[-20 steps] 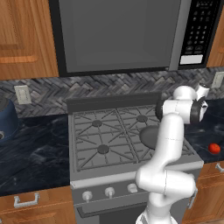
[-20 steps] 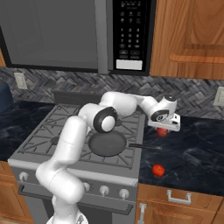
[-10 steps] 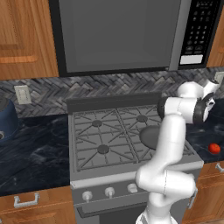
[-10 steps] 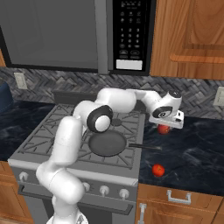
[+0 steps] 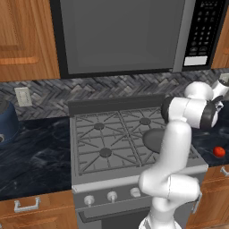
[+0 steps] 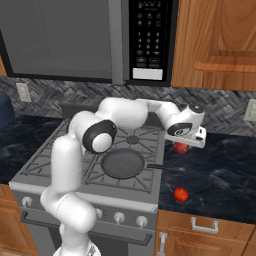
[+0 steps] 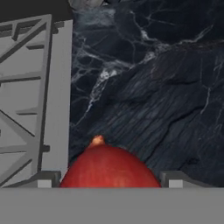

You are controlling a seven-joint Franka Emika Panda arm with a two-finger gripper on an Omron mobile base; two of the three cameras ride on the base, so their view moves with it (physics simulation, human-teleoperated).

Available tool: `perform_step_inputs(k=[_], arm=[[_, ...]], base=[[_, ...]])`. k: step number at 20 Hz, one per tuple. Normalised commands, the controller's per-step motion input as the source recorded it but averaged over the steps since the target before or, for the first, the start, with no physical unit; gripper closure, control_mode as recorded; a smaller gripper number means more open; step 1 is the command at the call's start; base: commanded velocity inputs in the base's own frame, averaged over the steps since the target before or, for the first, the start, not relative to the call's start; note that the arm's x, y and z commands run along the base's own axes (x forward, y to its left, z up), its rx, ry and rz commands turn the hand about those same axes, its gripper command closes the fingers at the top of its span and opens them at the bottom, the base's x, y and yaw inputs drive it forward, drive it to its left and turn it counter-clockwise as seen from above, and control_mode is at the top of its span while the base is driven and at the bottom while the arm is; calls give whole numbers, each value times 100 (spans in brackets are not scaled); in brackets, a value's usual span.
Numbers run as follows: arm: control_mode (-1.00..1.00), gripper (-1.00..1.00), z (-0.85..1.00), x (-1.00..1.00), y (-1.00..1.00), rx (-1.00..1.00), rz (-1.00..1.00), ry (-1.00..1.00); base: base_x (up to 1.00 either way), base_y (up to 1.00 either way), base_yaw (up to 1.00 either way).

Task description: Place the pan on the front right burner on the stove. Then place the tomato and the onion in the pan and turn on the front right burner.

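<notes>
The dark grey pan (image 6: 122,163) lies on the stove (image 6: 47,162) over the front right burner, which it hides, with its thin handle (image 6: 166,168) pointing right across the counter. The red onion (image 6: 181,148) is held above the dark counter just right of the stove. My gripper (image 6: 186,143) is closed on it. In the hand view the onion (image 7: 107,166) sits between the two fingertips (image 7: 43,179) with contact on both sides. The tomato (image 6: 181,194) lies nearer the counter's front edge and appears as tomato (image 5: 218,151) in the left base view.
A microwave (image 6: 150,40) hangs above the stove, with wooden cabinets (image 6: 220,45) beside it. The silver knobs (image 6: 119,217) line the stove front. A blue appliance (image 5: 6,123) stands on the left counter. The grate edge (image 7: 52,100) lies close to the onion.
My hand has swung slightly right over the counter and turned, staying above the onion. The pan and tomato have not moved; the onion has moved with my hand.
</notes>
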Motion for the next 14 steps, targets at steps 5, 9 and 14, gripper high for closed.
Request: perform_step_inputs(k=[5,9,14], arm=[[-100,100,36,-27,42,0,0,-4],[-100,100,45,-29,37,0,0,-1],[-100,100,33,-35,48,0,0,0]], base=[[0,0,0],[0,0,0],[0,0,0]])
